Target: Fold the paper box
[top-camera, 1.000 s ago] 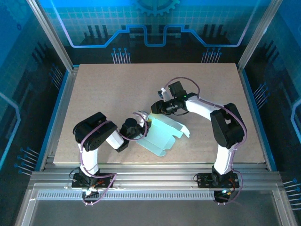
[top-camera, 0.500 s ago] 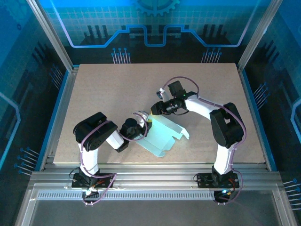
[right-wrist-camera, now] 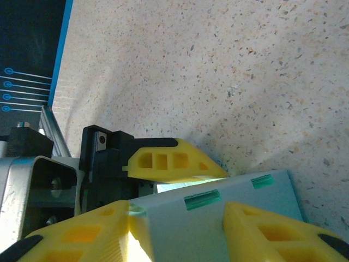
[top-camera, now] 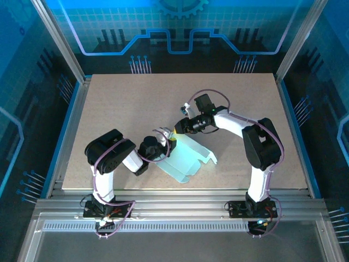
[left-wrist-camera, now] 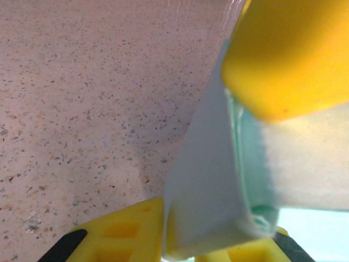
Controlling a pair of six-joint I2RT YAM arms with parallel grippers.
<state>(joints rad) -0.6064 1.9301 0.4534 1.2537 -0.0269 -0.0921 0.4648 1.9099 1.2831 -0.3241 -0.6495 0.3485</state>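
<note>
Between the fingers of the left gripper [left-wrist-camera: 204,164] sat the pale mint card paper box [top-camera: 185,158] (gripped? I couldn't tell); the right gripper [right-wrist-camera: 177,215] stood open over it.

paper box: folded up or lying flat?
Partly folded: the paper box has one panel bent up at the left hand; its rounded flaps lie spread on the table.

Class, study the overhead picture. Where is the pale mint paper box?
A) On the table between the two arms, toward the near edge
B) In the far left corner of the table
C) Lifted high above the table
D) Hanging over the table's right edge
A: the paper box lies on the table between the left arm and the right arm, nearer the front edge than the back.
</note>
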